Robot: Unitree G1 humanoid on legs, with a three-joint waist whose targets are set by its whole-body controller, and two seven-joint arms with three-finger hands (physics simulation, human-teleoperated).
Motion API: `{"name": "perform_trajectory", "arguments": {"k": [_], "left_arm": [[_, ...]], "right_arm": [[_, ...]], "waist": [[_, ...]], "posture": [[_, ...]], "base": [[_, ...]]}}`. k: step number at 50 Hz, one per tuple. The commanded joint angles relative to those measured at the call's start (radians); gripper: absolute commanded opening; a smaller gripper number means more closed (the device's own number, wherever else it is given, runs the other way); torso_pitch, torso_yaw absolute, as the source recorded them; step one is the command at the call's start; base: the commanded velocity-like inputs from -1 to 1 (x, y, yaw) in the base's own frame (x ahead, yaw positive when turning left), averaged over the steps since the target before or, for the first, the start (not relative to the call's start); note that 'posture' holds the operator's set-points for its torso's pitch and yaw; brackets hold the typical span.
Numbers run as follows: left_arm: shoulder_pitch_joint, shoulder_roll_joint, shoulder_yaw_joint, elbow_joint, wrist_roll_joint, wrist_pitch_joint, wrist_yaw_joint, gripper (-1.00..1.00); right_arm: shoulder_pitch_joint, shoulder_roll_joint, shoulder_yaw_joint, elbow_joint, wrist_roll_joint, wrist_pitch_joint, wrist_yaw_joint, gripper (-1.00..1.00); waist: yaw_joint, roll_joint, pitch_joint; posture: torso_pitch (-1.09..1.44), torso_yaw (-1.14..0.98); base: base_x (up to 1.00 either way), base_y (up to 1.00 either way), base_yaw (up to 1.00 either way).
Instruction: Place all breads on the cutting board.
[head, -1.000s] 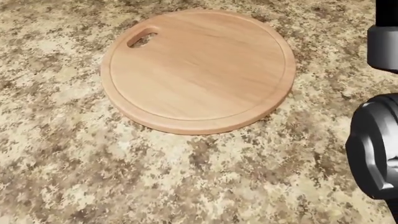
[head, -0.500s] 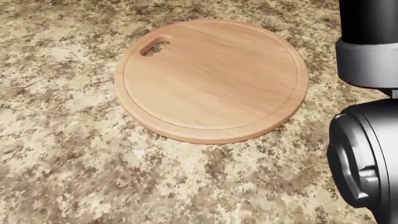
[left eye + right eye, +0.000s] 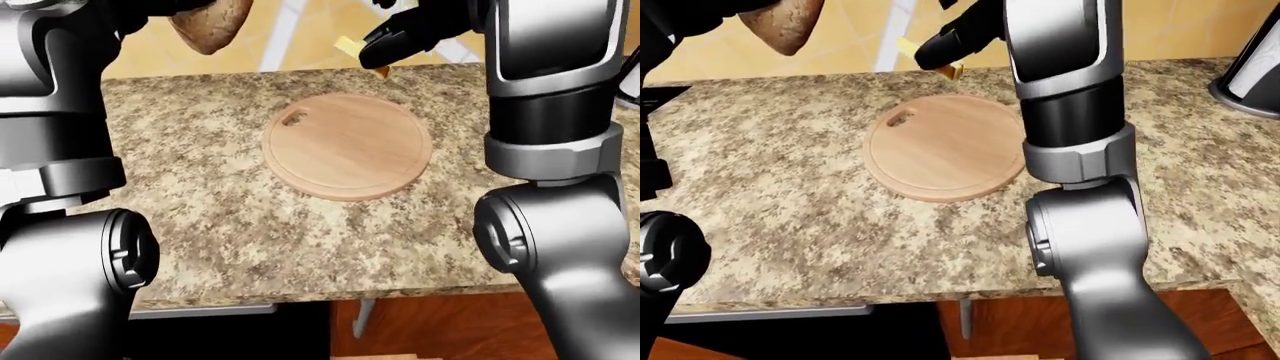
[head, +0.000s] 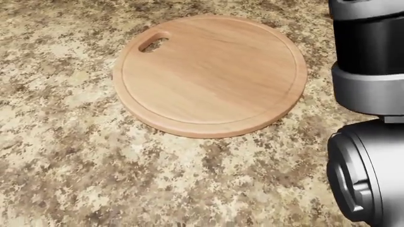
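Note:
A round wooden cutting board [image 3: 348,146] with a handle hole lies bare on the speckled granite counter [image 3: 220,217]. My left hand [image 3: 150,9] is at the top left edge of the left-eye view, shut on a brown bread loaf [image 3: 210,22] held in the air, above and left of the board. My right hand [image 3: 400,34], with dark fingers, hovers over the board's upper right rim, shut on a pale yellow piece of cheese [image 3: 348,45]. In the head view only the board [image 4: 211,71] and my right arm [image 4: 369,94] show.
The counter's near edge [image 3: 940,296] runs along the bottom of the eye views, with wooden cabinet fronts below. A dark metal appliance base [image 3: 1252,71] stands at the counter's upper right. My own arms fill both sides of the eye views.
The head view has shifted: the board sits slightly higher and further left in the picture than half a second ago. My right arm reaches further into the view.

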Motion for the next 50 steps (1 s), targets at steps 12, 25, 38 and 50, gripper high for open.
{"name": "perform_trajectory", "arguments": {"k": [12, 25, 38, 50], "left_arm": [[-0.040, 0.017, 0.010, -0.036, -0.004, -0.027, 0.003, -0.08], [-0.043, 0.015, 0.009, -0.023, -0.004, -0.037, 0.002, -0.08], [-0.044, 0.013, 0.009, -0.024, -0.004, -0.036, 0.003, -0.07], [-0.037, 0.016, 0.011, -0.043, -0.008, -0.022, 0.005, -0.07]], "right_arm": [[0.018, 0.028, -0.003, -0.062, -0.043, -0.019, 0.017, -1.00], [0.074, 0.008, 0.025, -0.095, -0.146, -0.019, 0.131, -1.00], [0.146, -0.013, -0.005, -0.112, -0.255, -0.060, 0.189, -1.00], [0.181, 0.008, -0.039, -0.038, -0.247, -0.155, 0.085, -1.00]], "waist": [[0.001, 0.005, -0.037], [0.000, 0.003, -0.040], [-0.001, 0.001, -0.043], [-0.002, 0.002, -0.045]], "posture": [[0.00, 0.00], [0.00, 0.00], [0.00, 0.00], [0.00, 0.00]], "base": [[0.00, 0.00, 0.00], [0.00, 0.00, 0.00], [0.00, 0.00, 0.00], [0.00, 0.00, 0.00]]}}
